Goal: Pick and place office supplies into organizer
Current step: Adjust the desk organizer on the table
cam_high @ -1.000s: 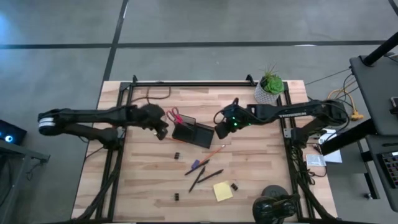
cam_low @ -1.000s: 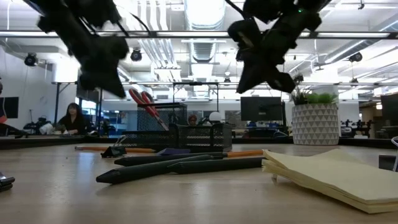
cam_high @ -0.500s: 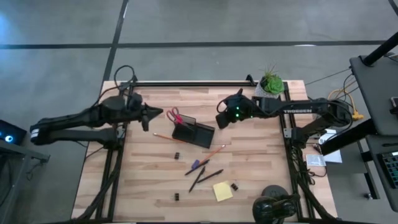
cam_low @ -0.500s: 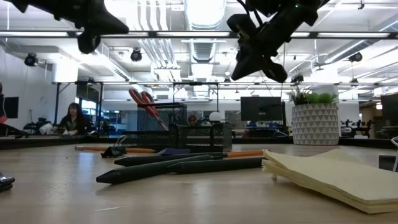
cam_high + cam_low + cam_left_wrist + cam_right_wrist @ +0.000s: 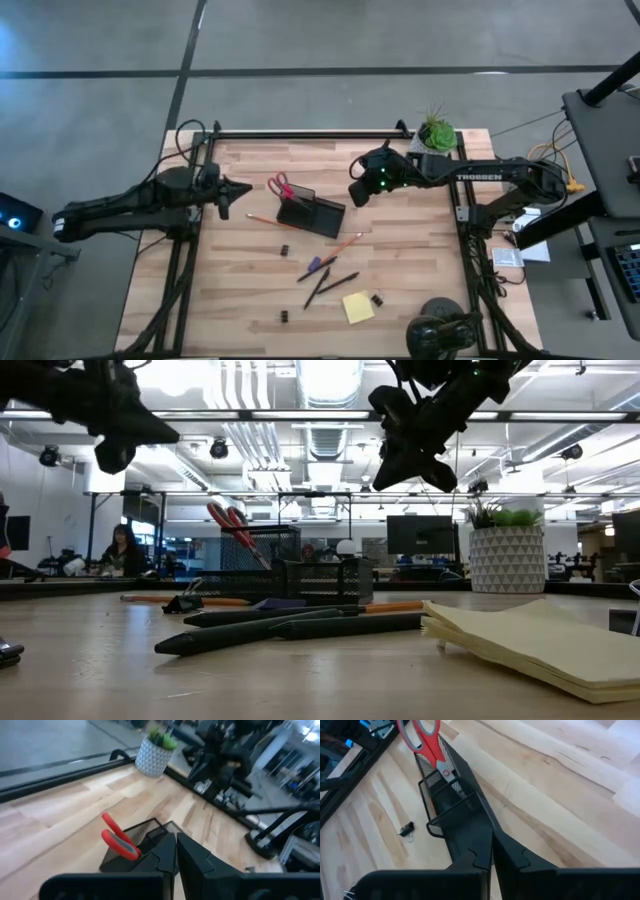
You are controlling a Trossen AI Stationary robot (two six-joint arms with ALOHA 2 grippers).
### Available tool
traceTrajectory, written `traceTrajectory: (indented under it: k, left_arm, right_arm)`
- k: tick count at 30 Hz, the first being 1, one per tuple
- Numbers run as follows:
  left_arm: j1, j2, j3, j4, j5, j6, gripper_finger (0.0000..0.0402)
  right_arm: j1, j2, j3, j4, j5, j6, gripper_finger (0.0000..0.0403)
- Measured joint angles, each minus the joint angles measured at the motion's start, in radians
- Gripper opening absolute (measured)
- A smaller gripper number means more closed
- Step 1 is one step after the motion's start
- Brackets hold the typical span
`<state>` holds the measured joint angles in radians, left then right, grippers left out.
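Note:
The black mesh organizer (image 5: 311,214) stands mid-table. Red-handled scissors (image 5: 280,186) stand in its left end, handles up and leaning over the rim (image 5: 118,838). My left gripper (image 5: 228,191) hovers shut near the table's left side, pointing at the scissors from a distance. My right gripper (image 5: 355,194) hangs shut above the table, just right of the organizer (image 5: 451,802). An orange pencil (image 5: 346,241), a small purple block (image 5: 315,265), dark pens (image 5: 330,285), a yellow sticky-note pad (image 5: 358,307) and binder clips (image 5: 284,248) lie on the wood nearer the front.
A green plant in a white pot (image 5: 432,141) stands at the far right corner. A second thin pencil (image 5: 262,219) lies left of the organizer. Black frame rails (image 5: 300,134) run along the table's far and side edges. Bare wood lies between my left gripper and the organizer.
My left gripper has drawn back from the organizer toward the table's left edge, rising a little and tipping up to nearly level, shut throughout. My right gripper has moved slightly up and toward the far edge, rolling a bit. The scissors have stayed in the organizer.

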<state>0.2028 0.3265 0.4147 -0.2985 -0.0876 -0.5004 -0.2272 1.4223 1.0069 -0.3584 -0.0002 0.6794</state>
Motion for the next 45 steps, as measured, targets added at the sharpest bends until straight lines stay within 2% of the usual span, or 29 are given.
traceTrajectory:
  k: [8,14,31,38,45]
  left_arm:
    - [-0.001,-0.158,-0.077,0.011,0.002,-0.012,0.0000]
    - [-0.001,-0.230,-0.118,0.008,0.003,-0.012,0.0000]
    - [0.000,-0.236,-0.198,0.006,0.003,-0.012,0.0000]
    - [0.000,-0.232,-0.235,0.004,0.003,-0.012,0.0000]
    - [0.000,-0.219,-0.241,0.003,0.004,-0.012,0.0000]
  right_arm:
    - [0.000,0.000,-0.001,0.000,0.001,-0.013,0.0008]
    - [-0.001,-0.001,-0.001,0.007,0.003,-0.012,0.0008]
    - [-0.005,-0.011,0.000,0.028,-0.002,-0.003,0.0008]
    - [0.001,-0.011,0.000,0.028,-0.089,-0.024,0.0009]
    - [0.000,-0.011,0.000,0.027,-0.090,-0.045,0.0009]
